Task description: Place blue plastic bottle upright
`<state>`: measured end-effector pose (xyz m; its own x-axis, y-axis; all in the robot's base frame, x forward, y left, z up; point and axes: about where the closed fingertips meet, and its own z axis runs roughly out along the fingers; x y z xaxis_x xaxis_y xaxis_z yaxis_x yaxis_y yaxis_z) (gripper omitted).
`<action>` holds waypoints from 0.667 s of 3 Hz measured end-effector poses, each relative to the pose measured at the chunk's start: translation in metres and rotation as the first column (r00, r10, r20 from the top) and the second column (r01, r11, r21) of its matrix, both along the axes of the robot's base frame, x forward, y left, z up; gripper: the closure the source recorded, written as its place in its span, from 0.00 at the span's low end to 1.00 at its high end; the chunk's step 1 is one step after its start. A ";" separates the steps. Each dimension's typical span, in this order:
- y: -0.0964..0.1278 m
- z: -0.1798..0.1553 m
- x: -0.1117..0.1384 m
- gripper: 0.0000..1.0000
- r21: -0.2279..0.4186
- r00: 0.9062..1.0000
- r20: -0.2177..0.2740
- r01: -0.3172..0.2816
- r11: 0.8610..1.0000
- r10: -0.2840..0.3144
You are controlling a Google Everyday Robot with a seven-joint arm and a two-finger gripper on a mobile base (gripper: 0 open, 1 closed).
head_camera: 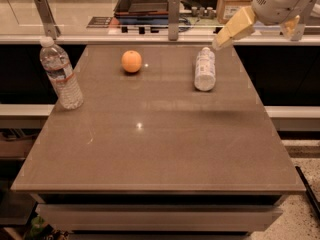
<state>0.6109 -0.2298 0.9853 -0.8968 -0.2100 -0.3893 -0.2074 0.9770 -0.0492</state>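
The blue plastic bottle (205, 69) lies on its side at the far right of the brown table (160, 144), its white cap pointing away from me and its pale label facing up. My gripper (220, 42) hangs above the table's far right edge, just past the bottle's cap end and a little to its right. It holds nothing and does not touch the bottle. The tan fingers slope down to the left from the white arm (280, 1).
A taller clear bottle (61, 74) stands upright near the left edge. An orange (131, 61) sits at the far middle. Behind the table run a counter with a dark tray (145, 1), metal posts (173, 16) and boxes.
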 end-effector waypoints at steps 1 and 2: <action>-0.001 0.001 0.020 0.00 -0.002 0.984 -0.057 0.167 0.986 -0.167; 0.007 0.001 0.044 0.00 -0.067 0.932 -0.057 0.354 0.933 -0.358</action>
